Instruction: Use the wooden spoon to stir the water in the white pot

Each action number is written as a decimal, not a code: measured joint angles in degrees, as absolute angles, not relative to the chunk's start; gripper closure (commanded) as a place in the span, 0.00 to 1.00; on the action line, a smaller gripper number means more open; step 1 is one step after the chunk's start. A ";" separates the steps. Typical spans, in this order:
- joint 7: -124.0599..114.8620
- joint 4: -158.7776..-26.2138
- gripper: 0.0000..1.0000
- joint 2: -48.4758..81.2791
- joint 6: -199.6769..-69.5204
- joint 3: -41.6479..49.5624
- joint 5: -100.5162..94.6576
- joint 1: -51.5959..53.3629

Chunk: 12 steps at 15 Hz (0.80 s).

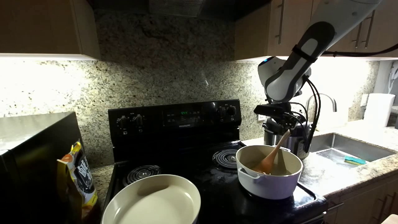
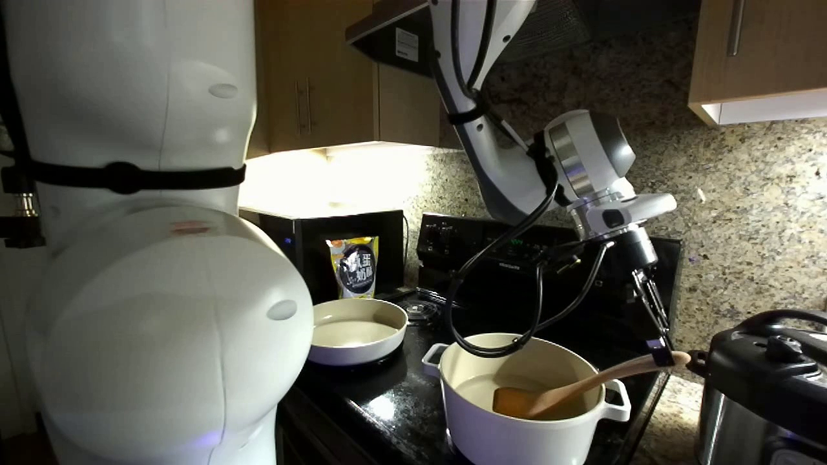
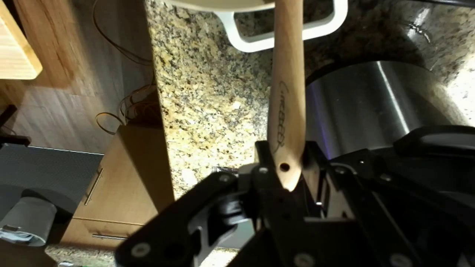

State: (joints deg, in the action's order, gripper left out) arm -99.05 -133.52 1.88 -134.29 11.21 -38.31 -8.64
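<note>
Wooden spoon (image 2: 591, 382) clamped near its handle end, the gripper (image 3: 286, 157) should sweep slow, level circles in the white pot (image 1: 267, 188) beside and below it, sparing the walls.

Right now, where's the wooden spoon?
In an exterior view, right of centre, the spoon has its bowl in the pot and its other end, held by the tool, near the cooker.

Stovetop (image 1: 214, 194) bears white pot (image 1: 270, 186) (cream dish (image 1: 164, 202) too).

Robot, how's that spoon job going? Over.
Gripper shut on wooden spoon near handle end. Spoon head inside white pot. Cable loop overlaps pot in an exterior view; contact unclear.
</note>
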 measured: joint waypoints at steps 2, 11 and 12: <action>-99.05 -134.19 0.90 1.77 -134.30 11.49 -38.61 -8.84; -99.03 -135.98 0.90 1.77 -134.30 9.79 -39.28 -7.80; -99.03 -135.88 0.90 1.77 -134.30 9.44 -39.28 -7.55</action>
